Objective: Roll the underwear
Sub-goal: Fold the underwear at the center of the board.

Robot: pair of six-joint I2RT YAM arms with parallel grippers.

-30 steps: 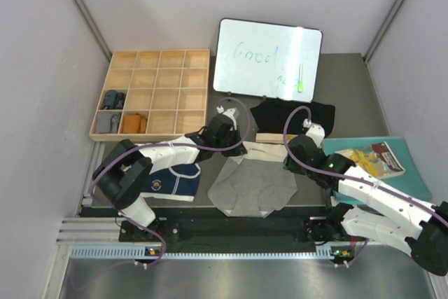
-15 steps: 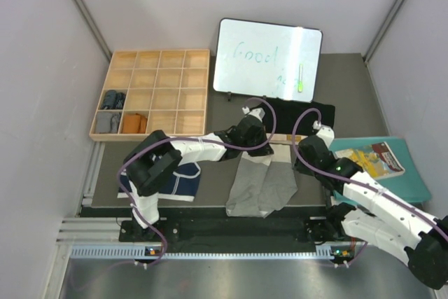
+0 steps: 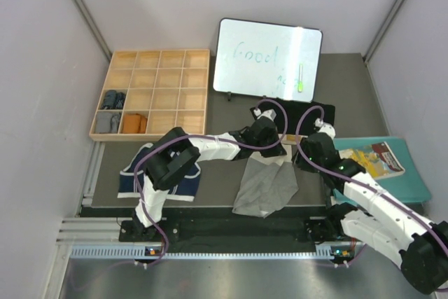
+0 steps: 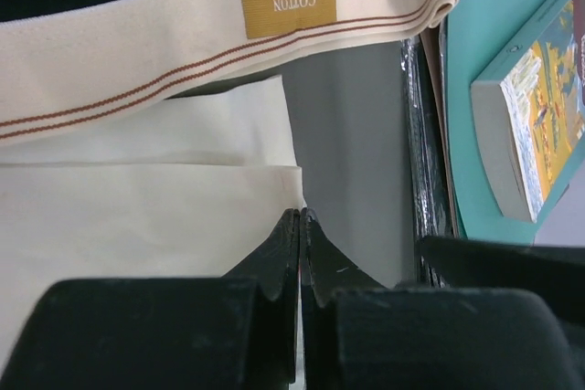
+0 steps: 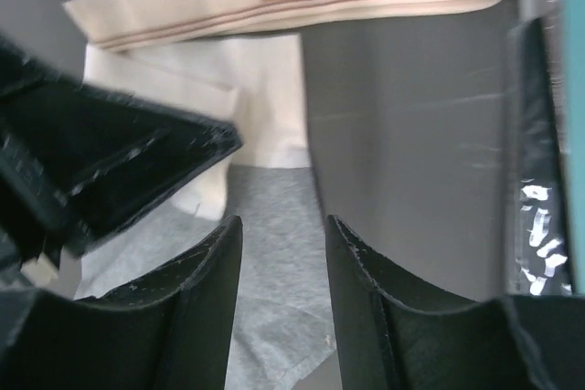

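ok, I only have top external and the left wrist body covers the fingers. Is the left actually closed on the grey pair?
Observer: Yes. In the left wrist view the left gripper is shut, tips pinching the corner of the grey briefs' cream waistband.
Operator: And the right?
Observer: Its wrist view shows the right gripper open with nothing between the fingers. Below it are grey cloth and bare table.
Operator: Where is the black pair relative to the pinch?
Observer: The black briefs' beige waistband lies just beyond the cream one, right against its far edge, with a mustard label reading COTTON.
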